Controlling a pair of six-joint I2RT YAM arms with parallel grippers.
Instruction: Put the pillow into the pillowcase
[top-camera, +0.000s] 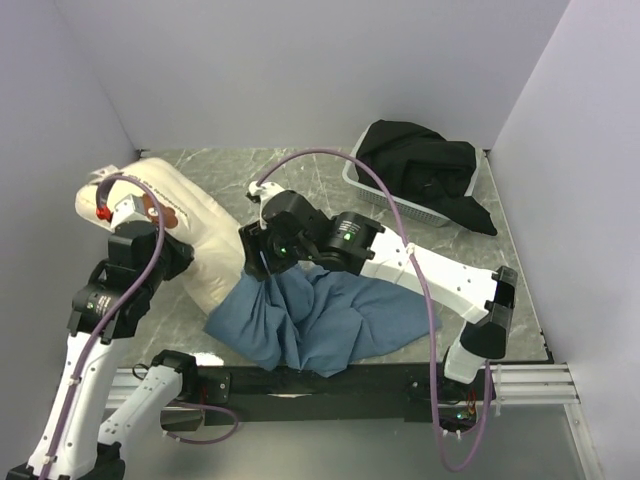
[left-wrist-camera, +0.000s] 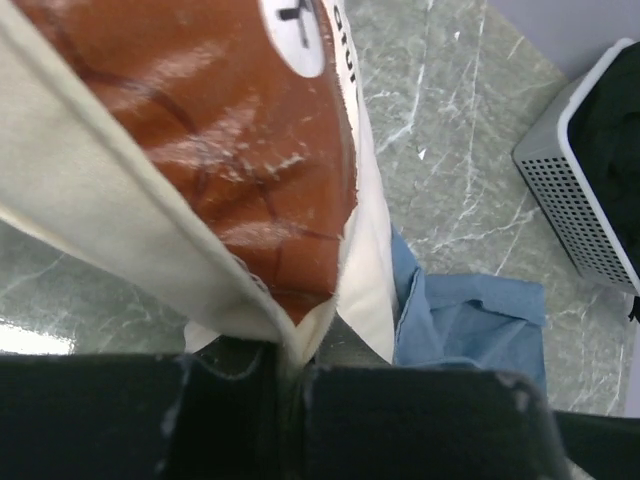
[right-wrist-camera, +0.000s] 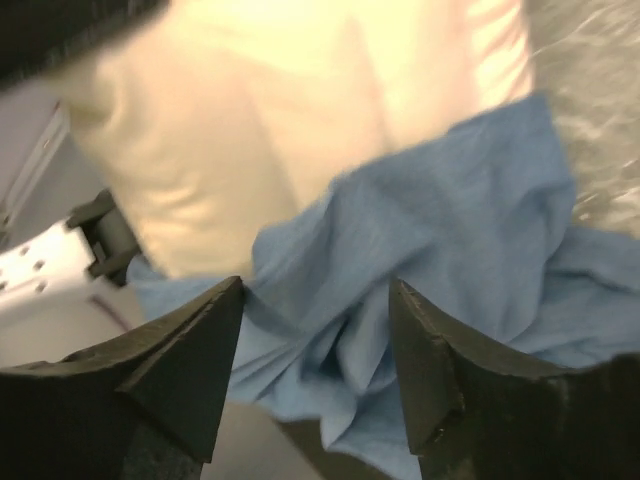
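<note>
Left gripper pinched on pillow seam; pillow lies left, near end touching pillowcase. Right gripper jaws apart over blue folds: take single hem layer, lift mouth wide, draw over pillow

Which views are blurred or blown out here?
Right wrist: soft all over, likely motion blur; the pillow is washed out to pale yellow and the pillowcase edges are smeared. Left wrist: the pillow print is too close, with specular streaks, and there is a glare patch on the table at lower left. Top external: sharp, evenly lit, soft shadows only.
</note>
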